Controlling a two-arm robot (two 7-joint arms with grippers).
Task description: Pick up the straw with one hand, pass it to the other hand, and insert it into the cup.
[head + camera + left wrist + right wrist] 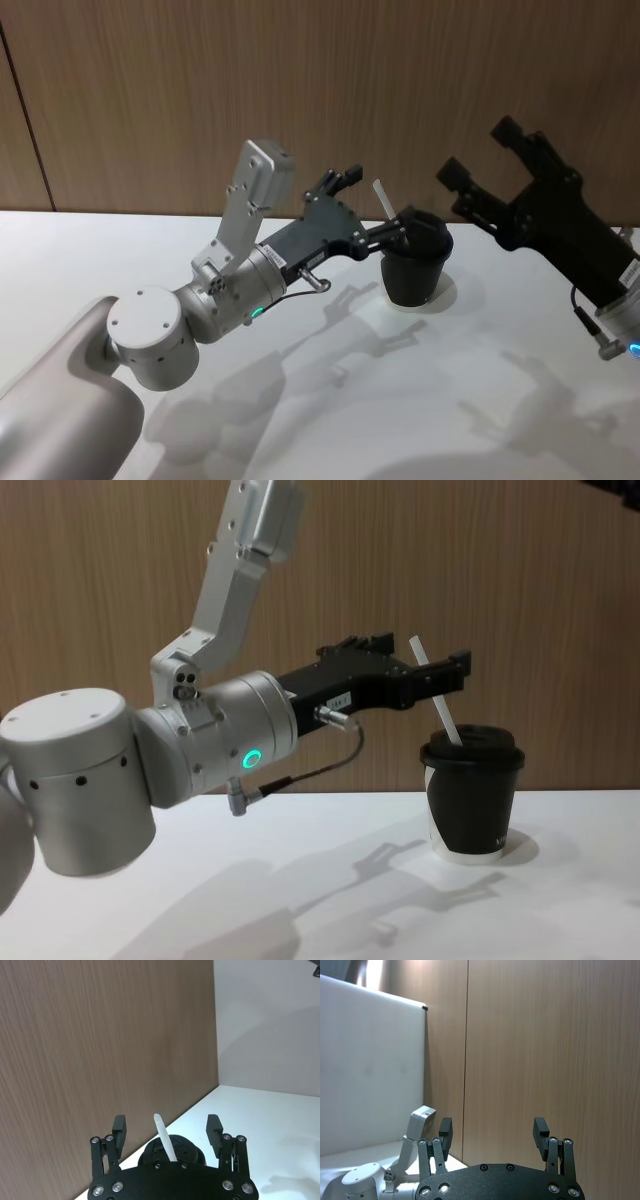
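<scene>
I see the straw (437, 697) standing tilted in the lid of the cup (471, 794) on the table (430, 400), its top rising between my left gripper (166, 1132) jaws, which are spread wide and touch nothing. My right gripper (492, 1132) hangs raised off to the side, jaws wide open and empty.

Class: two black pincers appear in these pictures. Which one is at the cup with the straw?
The left pincer, with its silver wrist and green ring, is at the cup and straw, fingers open. The right pincer is raised, away from the cup.
</scene>
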